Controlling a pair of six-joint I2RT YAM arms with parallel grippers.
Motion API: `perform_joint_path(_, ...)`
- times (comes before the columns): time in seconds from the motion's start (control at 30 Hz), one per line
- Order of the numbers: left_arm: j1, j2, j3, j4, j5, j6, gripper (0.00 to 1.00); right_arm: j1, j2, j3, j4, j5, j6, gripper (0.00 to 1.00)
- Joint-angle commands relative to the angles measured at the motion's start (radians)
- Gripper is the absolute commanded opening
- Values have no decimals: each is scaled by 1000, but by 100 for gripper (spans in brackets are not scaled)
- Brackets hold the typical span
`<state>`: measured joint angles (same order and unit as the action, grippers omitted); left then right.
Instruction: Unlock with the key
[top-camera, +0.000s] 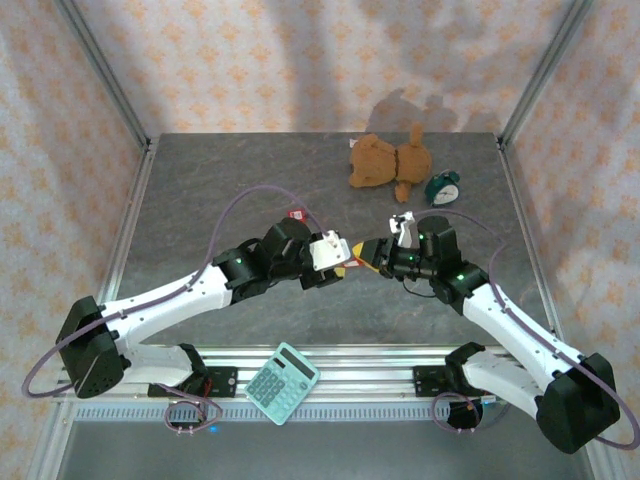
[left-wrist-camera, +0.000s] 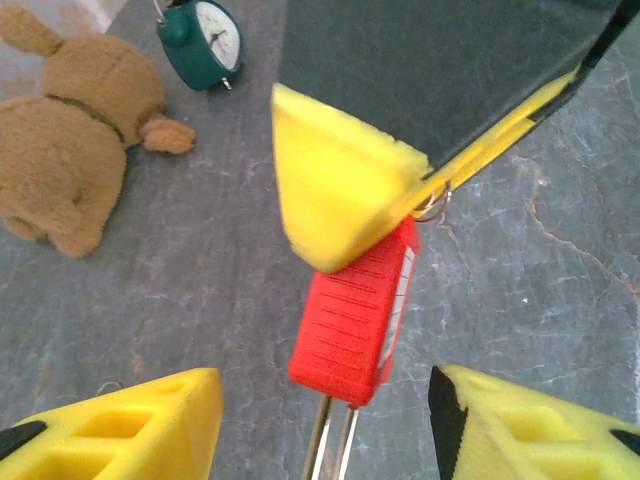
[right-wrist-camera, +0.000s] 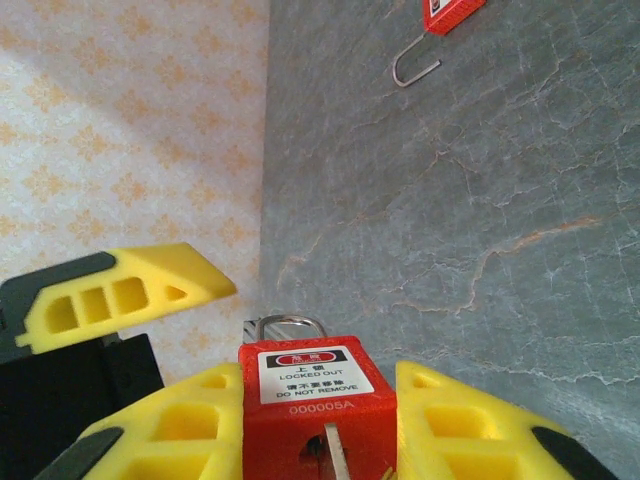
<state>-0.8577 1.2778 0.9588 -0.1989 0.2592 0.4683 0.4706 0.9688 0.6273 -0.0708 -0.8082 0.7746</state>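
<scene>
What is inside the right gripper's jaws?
A red padlock, clamped between the yellow fingers, shackle pointing away. The fingers cover its sides; its keyhole end is in view.

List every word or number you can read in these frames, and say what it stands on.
"LOCKED OUT": white label on the red padlock.
"DO NOT REMOVE": same label.
"000005A": padlock body, just below the label.
Chinese characters on that label: "上锁" and "请不要移除".
Alarm clock dial and calculator keys: too small to read.
</scene>
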Motion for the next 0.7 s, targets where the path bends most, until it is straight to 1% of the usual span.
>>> perform_joint_path(0.0,-6,2,14,1,43,-32,56,6,-1,9,70,-9,14,28)
perform_joint_path(0.13,-5,3,-4,22,39,-46,48,20,29,22,91,-14,16,28)
perform_joint_path(0.37,-9,14,-9,26,43,-58,46,34,40,45,98,-8,21,28)
perform_joint_path(0.53,-6,16,-18,24,39,-58,40,39,39,52,95,0,21,28)
perform_joint_path(0.67,-6,6,-38,37,31,-60,37,45,41,56,97,4,24,28)
